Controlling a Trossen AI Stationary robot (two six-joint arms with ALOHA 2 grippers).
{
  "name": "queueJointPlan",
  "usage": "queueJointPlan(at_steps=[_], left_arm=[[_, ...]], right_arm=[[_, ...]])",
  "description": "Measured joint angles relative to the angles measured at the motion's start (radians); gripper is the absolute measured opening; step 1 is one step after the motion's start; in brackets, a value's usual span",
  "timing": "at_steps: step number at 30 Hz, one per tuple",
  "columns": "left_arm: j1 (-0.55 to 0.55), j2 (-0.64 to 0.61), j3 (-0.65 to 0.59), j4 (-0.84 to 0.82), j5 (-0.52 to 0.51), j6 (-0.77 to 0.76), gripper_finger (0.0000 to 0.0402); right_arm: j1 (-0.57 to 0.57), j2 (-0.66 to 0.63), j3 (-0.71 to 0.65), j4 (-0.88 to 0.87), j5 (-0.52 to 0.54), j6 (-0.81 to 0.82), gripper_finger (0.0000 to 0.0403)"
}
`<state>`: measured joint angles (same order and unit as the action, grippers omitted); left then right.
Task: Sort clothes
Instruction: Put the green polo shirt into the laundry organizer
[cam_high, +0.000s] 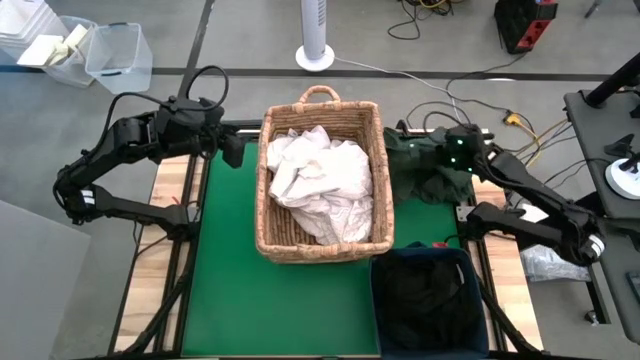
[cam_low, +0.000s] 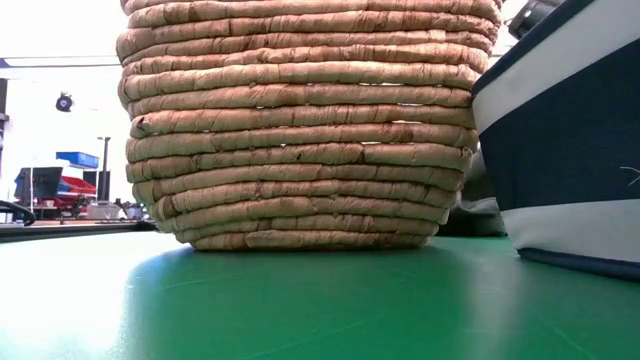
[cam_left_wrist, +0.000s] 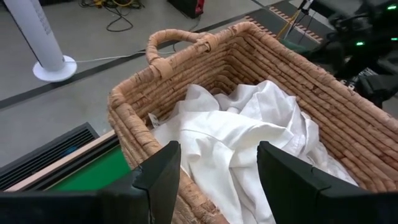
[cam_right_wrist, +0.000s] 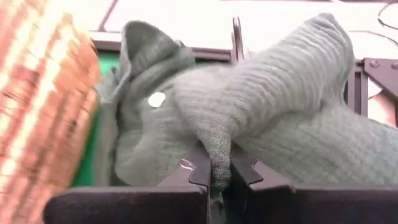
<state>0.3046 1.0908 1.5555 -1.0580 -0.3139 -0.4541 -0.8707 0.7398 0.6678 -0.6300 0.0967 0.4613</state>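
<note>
Left of the basket (cam_high: 320, 245), the left gripper (cam_high: 232, 152) waits by the far left corner of the rim, fingers apart and empty. It points in at the white clothes (cam_high: 320, 185), which lie crumpled inside, smooth thin cotton in soft folds filling most of the basket. The basket itself is stiff coiled wicker, oblong, its long axis running from the handle end toward the near edge of the table.

Right of the basket, just past its far right corner, the green garment (cam_high: 425, 165) lies bunched on the table. It is a crinkled, gauzy weave with a small pale button. The right gripper (cam_high: 447, 152) sits on top of it, jaws pinched together on a raised fold of the cloth. This arm is plainly the lower one.

The bin (cam_high: 430, 295), dark and soft-walled with dark cloth inside, stands beside the basket's near right corner. The carry would likely run that way.
</note>
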Motion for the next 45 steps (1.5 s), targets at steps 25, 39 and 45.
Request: queueJointPlan(at_steps=[25, 39, 45], left_arm=[[0.0, 0.0, 0.0, 0.029, -0.02, 0.029, 0.019], [0.0, 0.014, 0.0, 0.35, 0.214, 0.189, 0.019], [-0.008, 0.056, 0.0, 0.513, 0.307, 0.26, 0.019]], right_arm=[[0.0, -0.306, 0.053, 0.322, -0.105, 0.15, 0.0009], [0.0, -0.325, 0.15, 0.503, -0.255, 0.171, 0.0009], [0.0, -0.32, 0.183, 0.552, -0.461, 0.176, 0.0009]])
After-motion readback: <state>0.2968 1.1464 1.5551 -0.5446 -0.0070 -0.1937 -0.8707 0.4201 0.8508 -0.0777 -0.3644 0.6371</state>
